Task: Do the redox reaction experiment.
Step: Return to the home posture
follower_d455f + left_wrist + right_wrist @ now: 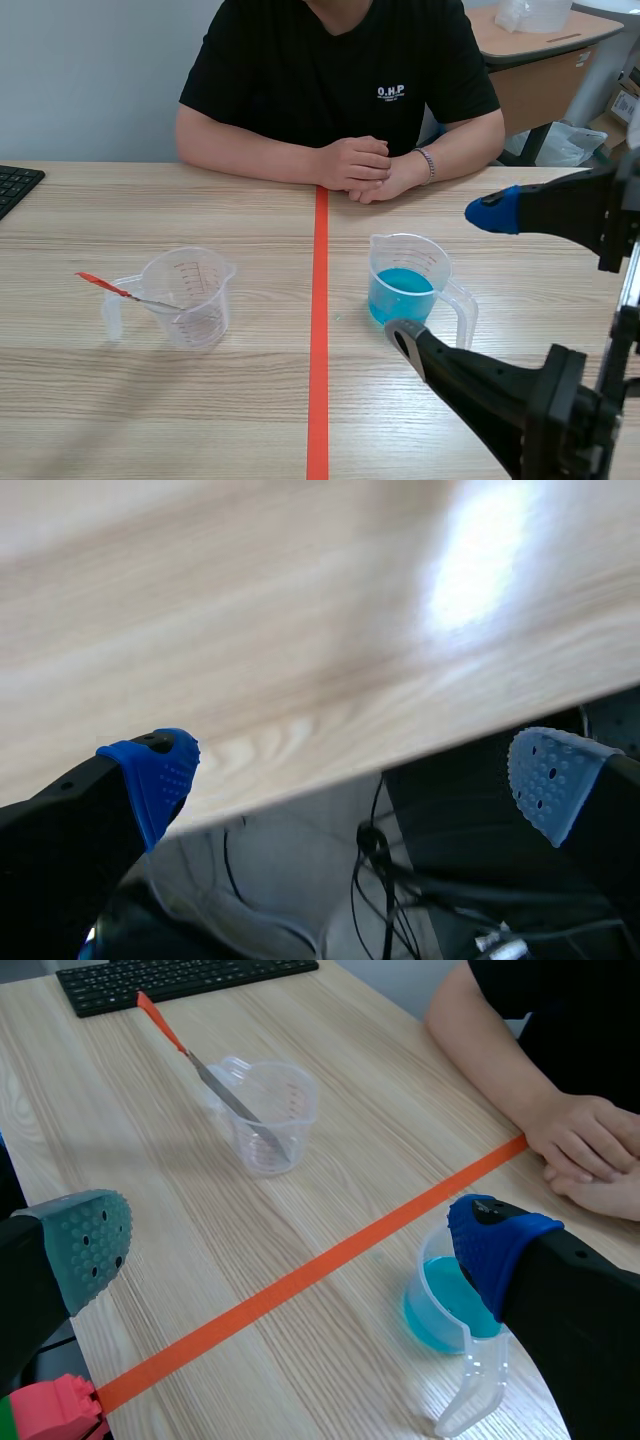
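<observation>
Closest to the lens is my right tool (pixel 450 275), released, its two pads spread wide and hanging over the blue-liquid cup (pixel 405 290), which stands upright on the bench (pixel 230 420) just right of the tape line (pixel 318 330). From the wrist, that cup sits under the blue-padded finger rather than squarely between the two, so I judge the step in hand is taking hold of it, and I should first shift across until its body is centred, with the handle left free. I would then come down level and close gently, since thin plastic may flex and slop. The clear cup (pixel 190 295), with a red-handled spoon (pixel 120 290) leaning in it, waits well apart across the line. My left tool (pixel 350 780) is released too, at the bench's near edge.
</observation>
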Controlling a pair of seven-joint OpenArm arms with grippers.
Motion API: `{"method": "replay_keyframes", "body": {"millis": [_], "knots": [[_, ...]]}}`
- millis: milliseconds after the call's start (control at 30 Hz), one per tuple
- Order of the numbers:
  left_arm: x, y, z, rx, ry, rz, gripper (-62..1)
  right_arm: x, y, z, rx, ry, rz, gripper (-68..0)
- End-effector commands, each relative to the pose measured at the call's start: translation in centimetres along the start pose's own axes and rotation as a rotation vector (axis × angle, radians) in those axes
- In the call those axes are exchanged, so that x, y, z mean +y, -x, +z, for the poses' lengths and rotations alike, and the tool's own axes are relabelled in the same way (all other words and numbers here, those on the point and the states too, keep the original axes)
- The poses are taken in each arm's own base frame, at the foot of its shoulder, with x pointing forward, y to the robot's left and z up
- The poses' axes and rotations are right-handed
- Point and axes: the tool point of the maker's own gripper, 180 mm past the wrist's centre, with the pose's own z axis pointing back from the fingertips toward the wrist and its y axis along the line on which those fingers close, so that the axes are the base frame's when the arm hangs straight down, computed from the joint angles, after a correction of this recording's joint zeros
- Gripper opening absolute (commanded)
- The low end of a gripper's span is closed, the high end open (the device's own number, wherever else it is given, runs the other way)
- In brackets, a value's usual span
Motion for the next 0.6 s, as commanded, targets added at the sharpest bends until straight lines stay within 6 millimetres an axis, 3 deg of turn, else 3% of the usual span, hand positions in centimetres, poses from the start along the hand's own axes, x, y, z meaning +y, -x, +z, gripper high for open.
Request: {"method": "replay_keyframes", "body": {"millis": [0,167,567], "knots": [[-0.4,-2.5,-0.4,-0.083,0.047,-0.02,1.4,-0.5,-1.5,-0.2,-0.049,0.007,0.023,0.4],[-1.9,-7.1,-1.3,-0.207,0.194,-0.095,1.4,-0.6,-1.5,-0.2,-0.044,0.01,0.027,0.4],[-3.6,-18.7,-2.3,-0.411,0.348,-0.194,1.4,-0.7,-1.0,-0.2,-0.019,0.011,0.027,0.4]]}}
